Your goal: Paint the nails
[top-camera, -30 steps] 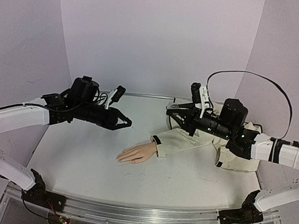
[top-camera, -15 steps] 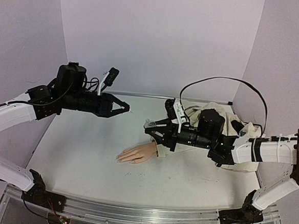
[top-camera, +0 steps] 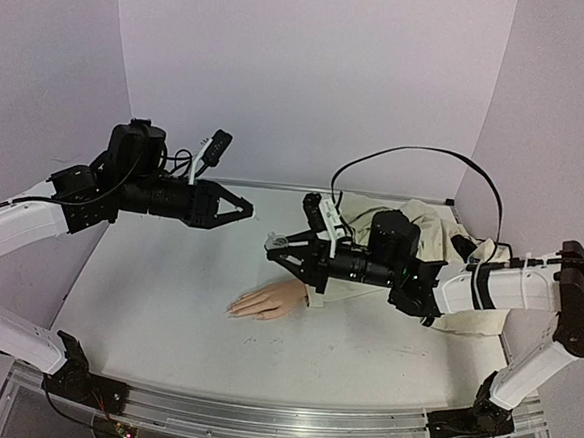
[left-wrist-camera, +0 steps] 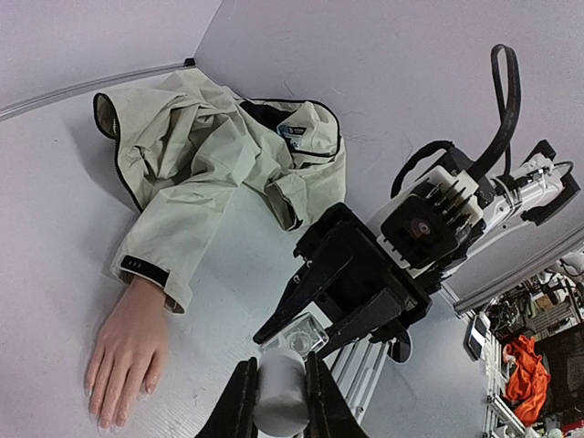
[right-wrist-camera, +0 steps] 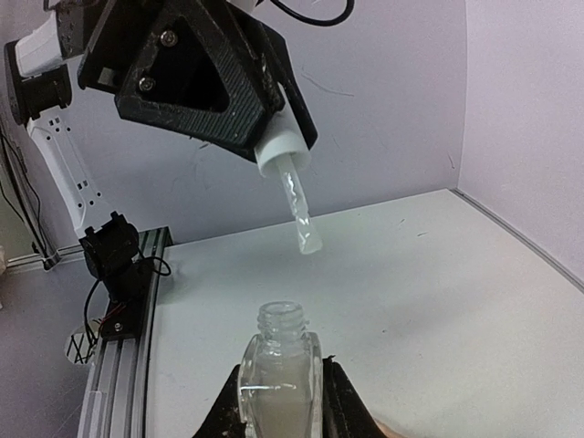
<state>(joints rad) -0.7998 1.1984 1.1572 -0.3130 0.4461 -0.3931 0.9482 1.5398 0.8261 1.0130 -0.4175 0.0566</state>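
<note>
The mannequin hand (top-camera: 268, 302) lies palm down on the table, coming out of a beige sleeve (top-camera: 343, 283); its tiny nails (top-camera: 233, 312) point left. In the left wrist view the hand (left-wrist-camera: 128, 347) lies at the lower left. My left gripper (top-camera: 245, 209) is shut on a white cap (left-wrist-camera: 281, 394) with a clear brush (right-wrist-camera: 301, 214) hanging from it. My right gripper (top-camera: 273, 246) is shut on a small clear bottle (right-wrist-camera: 280, 374) with an open neck. The brush tip hovers a little above and beyond the bottle's neck. Both are in the air above the hand.
The beige jacket (top-camera: 441, 234) is bunched at the back right, and it also shows in the left wrist view (left-wrist-camera: 210, 155). A metal rail (top-camera: 258, 419) runs along the near edge. Lilac walls close in the back and sides.
My right arm has swung left with the bottle, bringing it under the left gripper. My left gripper rose and turned a little, then held still.
</note>
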